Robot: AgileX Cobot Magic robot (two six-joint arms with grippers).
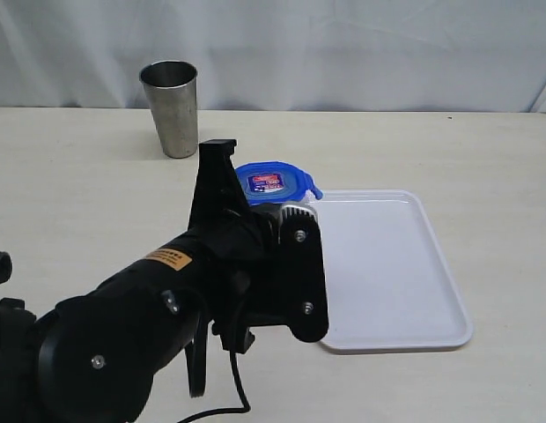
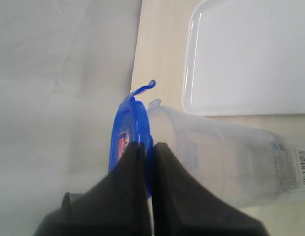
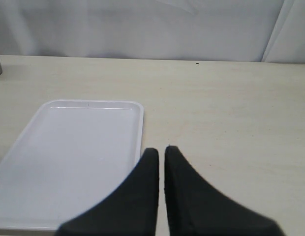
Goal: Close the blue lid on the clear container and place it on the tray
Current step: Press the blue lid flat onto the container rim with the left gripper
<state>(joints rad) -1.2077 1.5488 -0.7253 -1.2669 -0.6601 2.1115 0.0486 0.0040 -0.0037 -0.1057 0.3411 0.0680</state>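
The left gripper (image 2: pixel 148 146) pinched the rim of the blue lid (image 2: pixel 124 129), which sat atop the clear container (image 2: pixel 216 162). The container seemed upright, just beside the left edge of the tray (image 1: pixel 405 264). Right of the tray, the right gripper (image 3: pixel 161 150) hung closed and empty.

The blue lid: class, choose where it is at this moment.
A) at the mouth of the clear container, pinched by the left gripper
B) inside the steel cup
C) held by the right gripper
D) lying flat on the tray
A: in the left wrist view the left gripper is shut on the edge of the blue lid, which sits at the mouth of the clear container.
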